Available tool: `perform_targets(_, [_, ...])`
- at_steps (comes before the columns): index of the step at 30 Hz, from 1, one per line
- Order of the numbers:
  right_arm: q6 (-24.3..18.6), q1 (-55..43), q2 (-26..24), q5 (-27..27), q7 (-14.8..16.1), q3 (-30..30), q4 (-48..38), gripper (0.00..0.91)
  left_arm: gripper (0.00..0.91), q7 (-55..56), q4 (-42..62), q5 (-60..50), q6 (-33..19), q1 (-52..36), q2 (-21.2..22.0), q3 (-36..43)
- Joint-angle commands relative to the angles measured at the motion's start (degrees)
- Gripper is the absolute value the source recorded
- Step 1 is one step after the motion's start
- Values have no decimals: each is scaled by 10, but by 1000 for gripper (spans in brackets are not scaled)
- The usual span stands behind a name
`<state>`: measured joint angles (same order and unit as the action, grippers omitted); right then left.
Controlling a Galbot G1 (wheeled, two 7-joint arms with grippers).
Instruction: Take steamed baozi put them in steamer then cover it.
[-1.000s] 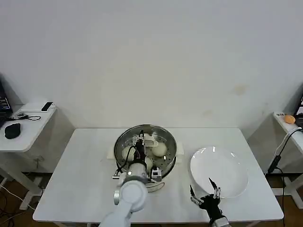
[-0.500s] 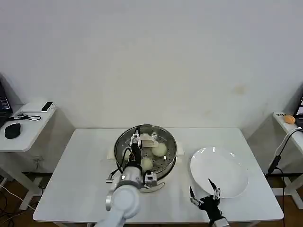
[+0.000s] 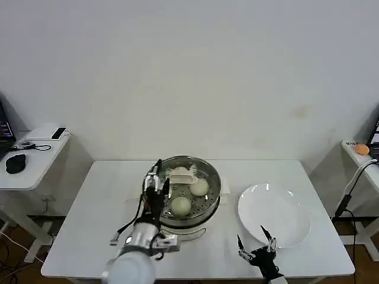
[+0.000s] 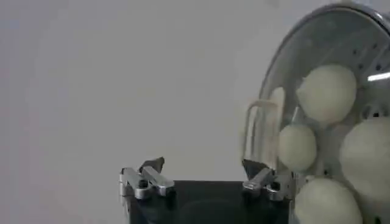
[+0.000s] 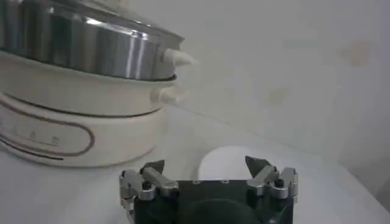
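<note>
The steamer (image 3: 208, 200) stands mid-table, a shiny steel pot on a white base (image 5: 73, 131). The clear glass cover (image 3: 190, 167) lies on it, its whitish handle (image 3: 180, 173) on top. Through the glass I see steamed baozi (image 3: 180, 205), (image 3: 199, 186); the left wrist view shows several baozi (image 4: 329, 91) on the perforated tray. My left gripper (image 3: 153, 176) (image 4: 202, 165) hangs open and empty at the steamer's left rim, beside the cover. Near the table's front edge my right gripper (image 3: 253, 239) (image 5: 205, 163) stands open with nothing between its fingers.
An empty white plate (image 3: 273, 213) (image 5: 225, 161) lies right of the steamer, just behind the right gripper. Small side tables (image 3: 32, 155) flank the white table (image 3: 95, 219), and a cable (image 3: 349, 192) hangs at the right.
My left gripper has drawn back from over the cover's handle to the steamer's left rim, open and holding nothing. The cover stays on the steamer. The right gripper has not moved.
</note>
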<state>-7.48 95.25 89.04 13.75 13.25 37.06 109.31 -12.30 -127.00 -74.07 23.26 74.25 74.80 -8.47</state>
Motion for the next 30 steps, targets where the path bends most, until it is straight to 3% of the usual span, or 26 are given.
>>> perform_targets(1, [3,4,-12,-38,-4,-5,4,907,907,187,-54,541,-75,153,-18,-239])
perform_targets(4, [8,7,-19,-54,-12,-14,10,907,907,197,37,766,-177,161,-15,-332])
perform_targets(7, [14,13,-27,-82,-16,-16,23,907,907,213,87,898,-196,175,-17,-355])
perform_targets(10, [18,20,-41,-98,-19,-14,34,907,907,222,98,895,-235,203,2,-351])
perform_targets(30, [20,36,-47,-101,-13,-15,51,907,907,176,113,865,-260,249,19,-326])
